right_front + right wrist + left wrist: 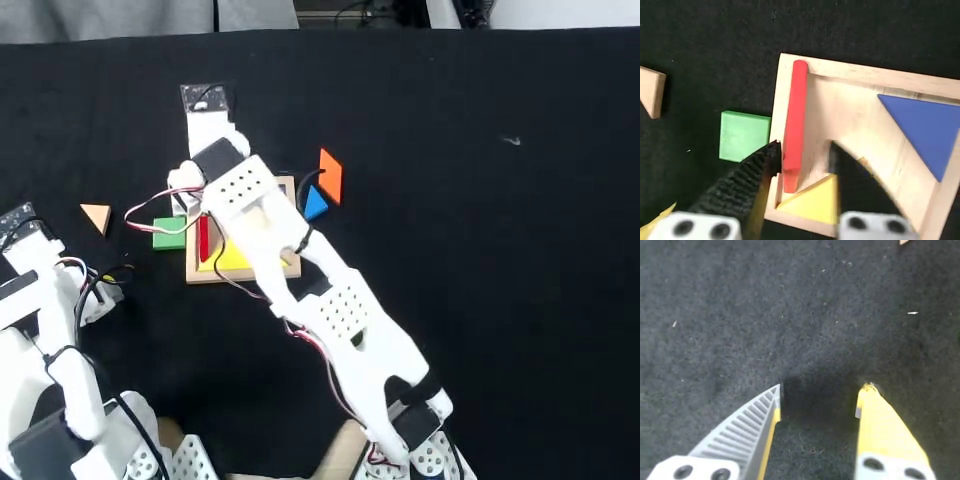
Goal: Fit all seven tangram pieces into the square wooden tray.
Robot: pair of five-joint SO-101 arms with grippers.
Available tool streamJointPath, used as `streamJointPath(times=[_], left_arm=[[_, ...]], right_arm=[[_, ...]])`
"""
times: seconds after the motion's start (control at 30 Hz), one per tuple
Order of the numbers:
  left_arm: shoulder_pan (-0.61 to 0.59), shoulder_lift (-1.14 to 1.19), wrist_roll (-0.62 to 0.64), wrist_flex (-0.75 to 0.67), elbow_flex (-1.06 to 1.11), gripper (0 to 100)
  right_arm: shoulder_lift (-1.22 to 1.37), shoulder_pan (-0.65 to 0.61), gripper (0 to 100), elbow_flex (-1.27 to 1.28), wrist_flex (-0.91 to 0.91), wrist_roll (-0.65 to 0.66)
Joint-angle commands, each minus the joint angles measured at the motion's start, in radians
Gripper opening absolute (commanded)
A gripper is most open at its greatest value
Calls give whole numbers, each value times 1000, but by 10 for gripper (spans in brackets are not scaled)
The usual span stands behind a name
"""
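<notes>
Right hand [804,147] has its fingers narrowly parted, holding nothing. Between them the red piece [794,125] stands on edge against the wall of the wooden tray [850,70], with the yellow triangle [815,200] just beside them. The red piece is probably light, stiff, smooth wood that tips easily, so pinch its broad faces. Left hand [823,390] gapes wide over bare desk [740,315].

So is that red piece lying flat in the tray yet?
No: the red piece stands on its thin edge against the tray wall, between the right gripper's open fingers.
</notes>
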Motion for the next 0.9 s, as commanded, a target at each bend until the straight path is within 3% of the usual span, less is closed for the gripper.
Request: streamJointPath(times=[0.0, 0.23, 0.43, 0.7, 0.87], left_arm=[[-5, -26, 11, -12, -7, 242], [-5, -26, 11, -12, -7, 242], [-5, -28, 11, -12, -7, 242], [-5, -28, 11, -12, -7, 242], [-5, -28, 12, -12, -7, 242]], right_arm=[[-16, -9, 243, -61, 21, -5], [21, 23, 177, -65, 25, 84], [22, 58, 175, -105, 64, 103], [33, 74, 170, -162, 80, 229], [76, 83, 5, -140, -29, 316]])
